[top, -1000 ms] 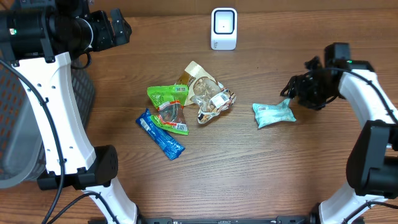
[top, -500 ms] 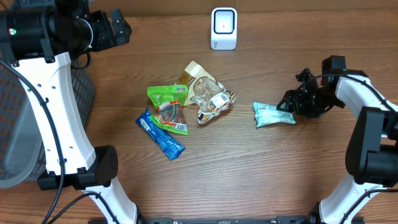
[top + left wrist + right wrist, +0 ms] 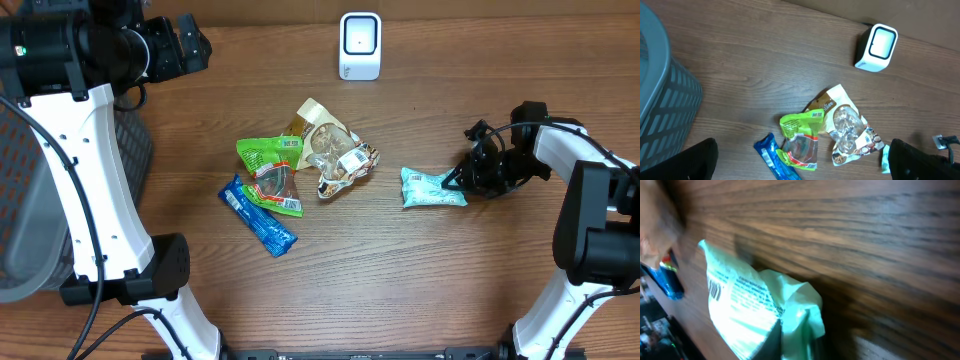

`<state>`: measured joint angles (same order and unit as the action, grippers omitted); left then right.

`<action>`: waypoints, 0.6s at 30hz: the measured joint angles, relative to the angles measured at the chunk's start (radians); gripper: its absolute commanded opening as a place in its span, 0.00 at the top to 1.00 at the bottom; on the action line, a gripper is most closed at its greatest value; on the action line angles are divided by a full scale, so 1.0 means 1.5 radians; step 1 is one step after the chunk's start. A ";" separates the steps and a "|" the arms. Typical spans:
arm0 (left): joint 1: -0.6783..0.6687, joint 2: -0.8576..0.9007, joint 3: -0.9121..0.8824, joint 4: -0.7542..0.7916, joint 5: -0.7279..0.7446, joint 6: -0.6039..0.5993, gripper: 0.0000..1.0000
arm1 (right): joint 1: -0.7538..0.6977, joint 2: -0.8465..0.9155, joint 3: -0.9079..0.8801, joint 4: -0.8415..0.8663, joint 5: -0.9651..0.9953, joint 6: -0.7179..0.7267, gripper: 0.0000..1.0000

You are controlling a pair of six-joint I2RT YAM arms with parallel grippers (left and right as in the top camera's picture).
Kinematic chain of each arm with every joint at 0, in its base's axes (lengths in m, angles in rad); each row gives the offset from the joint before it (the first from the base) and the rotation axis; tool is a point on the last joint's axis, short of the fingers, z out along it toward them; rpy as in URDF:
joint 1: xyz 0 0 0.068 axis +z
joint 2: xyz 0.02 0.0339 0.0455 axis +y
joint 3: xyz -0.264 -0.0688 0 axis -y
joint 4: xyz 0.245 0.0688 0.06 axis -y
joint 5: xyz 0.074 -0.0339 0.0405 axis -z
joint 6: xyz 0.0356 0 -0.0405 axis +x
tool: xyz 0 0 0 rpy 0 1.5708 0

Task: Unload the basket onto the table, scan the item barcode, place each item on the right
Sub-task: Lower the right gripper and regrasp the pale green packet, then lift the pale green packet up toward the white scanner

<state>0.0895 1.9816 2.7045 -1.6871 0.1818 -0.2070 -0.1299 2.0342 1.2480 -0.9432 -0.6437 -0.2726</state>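
Observation:
A mint-green packet (image 3: pixel 428 188) with a barcode label lies flat on the wooden table, right of centre. My right gripper (image 3: pixel 463 180) is low at its right end and shut on the crumpled edge. In the right wrist view the packet (image 3: pixel 747 302) fills the lower left, pinched at my right gripper (image 3: pixel 795 345), with a dark finger (image 3: pixel 772 342) against it. The white scanner (image 3: pixel 360 45) stands at the back centre, also in the left wrist view as the scanner (image 3: pixel 876 41). My left gripper (image 3: pixel 185 45) hangs high at the back left, open and empty (image 3: pixel 802 167).
A pile sits mid-table: a green packet (image 3: pixel 270 165), a blue bar (image 3: pixel 258 216) and a clear snack bag (image 3: pixel 335 150). A grey basket (image 3: pixel 660 100) stands on the table's left side.
My right gripper came down and left onto the mint-green packet's right end and shut on it. The packet slid slightly left. The left arm has not moved.

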 measured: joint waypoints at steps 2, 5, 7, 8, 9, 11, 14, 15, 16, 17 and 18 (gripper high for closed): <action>0.000 0.000 0.000 0.000 0.000 0.000 0.00 | -0.001 0.000 0.000 0.001 -0.007 0.009 0.96; 0.000 0.000 0.000 0.000 0.000 0.000 0.00 | -0.005 0.002 0.001 -0.003 -0.024 0.033 0.96; 0.000 0.000 0.000 0.000 0.000 0.000 0.00 | -0.014 0.004 0.012 -0.029 -0.045 0.045 0.96; 0.000 0.000 0.000 0.000 0.000 0.000 0.00 | -0.019 0.004 0.025 -0.041 -0.054 0.050 0.96; 0.000 0.000 0.000 0.000 0.000 0.000 0.00 | -0.020 0.004 0.037 -0.048 -0.057 0.054 0.96; 0.000 0.000 0.000 0.000 0.000 0.000 0.00 | -0.021 -0.001 0.089 -0.067 -0.018 0.094 0.96; 0.000 0.000 0.000 0.000 0.000 0.000 0.00 | -0.012 -0.022 0.128 -0.073 0.052 0.138 0.96; 0.000 0.000 0.000 0.000 0.000 0.000 0.00 | -0.007 -0.032 0.142 -0.072 0.081 0.155 0.96; 0.000 0.000 0.000 0.000 0.000 0.000 0.00 | 0.002 -0.047 0.163 -0.071 0.121 0.176 0.96; 0.000 0.000 0.000 0.000 0.000 0.000 0.00 | 0.010 -0.058 0.180 -0.069 0.154 0.195 0.96; 0.000 0.000 0.000 0.000 0.000 0.000 0.00 | 0.021 -0.069 0.198 -0.064 0.193 0.216 0.96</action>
<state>0.0895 1.9816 2.7045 -1.6875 0.1822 -0.2070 -0.0986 1.9305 1.5448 -1.0386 -0.3546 0.0521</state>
